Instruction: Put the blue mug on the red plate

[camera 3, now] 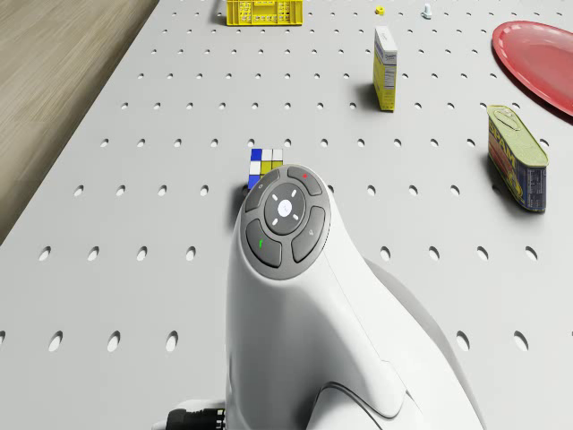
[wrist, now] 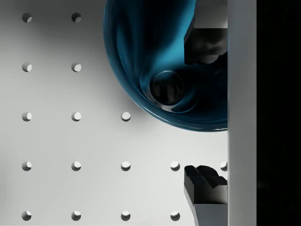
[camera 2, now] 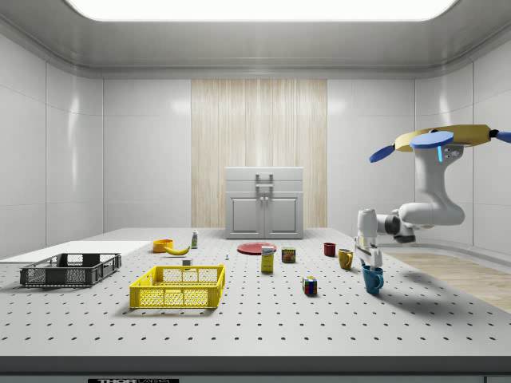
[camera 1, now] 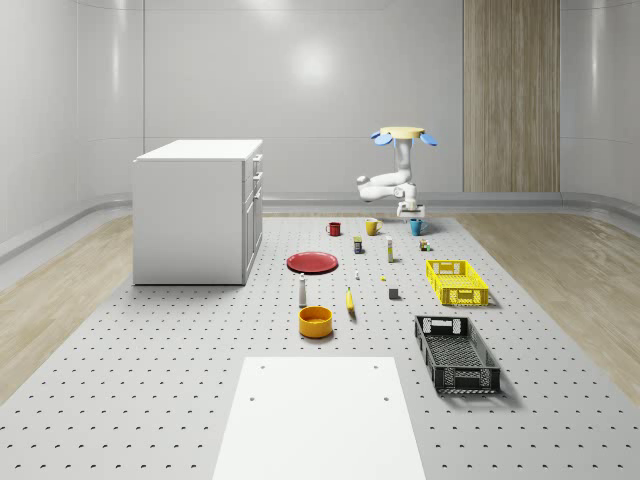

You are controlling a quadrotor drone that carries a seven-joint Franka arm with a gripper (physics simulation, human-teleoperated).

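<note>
Hovering at the far end of the perforated table (camera 1: 150,400), right of centre in the upper half of the whole-scene view, the drone (camera 1: 404,133) hangs its arm down so the gripper (camera 1: 412,213) sits directly above the blue mug (camera 1: 416,227). The red plate (camera 1: 313,262) lies down and to the left of the mug in this frame, well apart from it, with a yellow mug (camera 1: 372,226) and a red mug (camera 1: 334,229) standing in the row between.

Side view: drone (camera 2: 447,137) at upper right, off the table. The gripper (camera 2: 370,258) points down, its fingertips at the rim of the blue mug (camera 2: 373,279), which stands upright on the table at centre right. The red plate (camera 2: 256,248) is toward frame centre, further back.

Drone view: the arm's wrist housing covers the lower middle. A corner of the red plate (camera 3: 537,61) shows at upper right, beyond a tin (camera 3: 517,158).

Wrist view: the blue mug (wrist: 155,61) takes the upper centre, seen straight down its mouth. One finger (wrist: 204,44) is inside the bowl, the other (wrist: 204,181) is outside over bare table at lower right, so the jaws are spread wide and straddle the wall. Nothing is gripped yet. Judgement: closing pinches the rim, provided the wall sits between the pads.
</note>
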